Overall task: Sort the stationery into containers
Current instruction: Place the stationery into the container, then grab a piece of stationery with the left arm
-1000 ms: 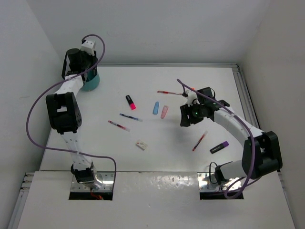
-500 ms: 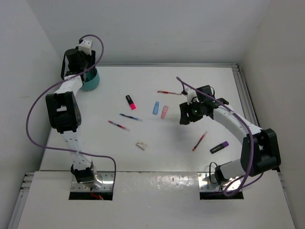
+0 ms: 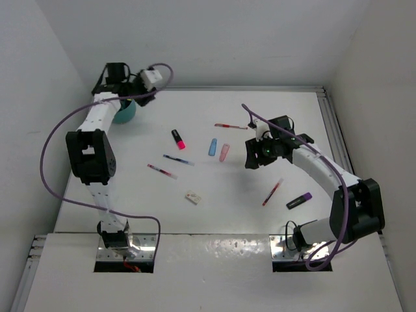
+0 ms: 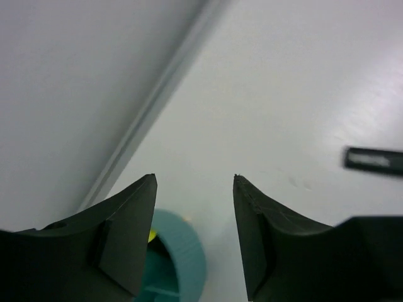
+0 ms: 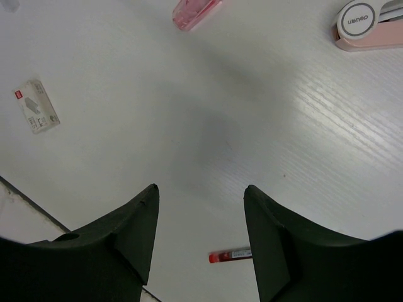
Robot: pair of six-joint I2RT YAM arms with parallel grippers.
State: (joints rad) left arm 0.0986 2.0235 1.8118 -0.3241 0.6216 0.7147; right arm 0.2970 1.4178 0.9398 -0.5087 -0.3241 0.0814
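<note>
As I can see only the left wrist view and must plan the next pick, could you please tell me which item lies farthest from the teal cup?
Observer: A purple-ended highlighter, at the near right of the table.
Operator: What lies next to it, please?
Observer: A red pen, just apart from it, on the side toward the middle.
Operator: Is the right end effector free?
Observer: Yes, the right end effector is open and empty.
</note>
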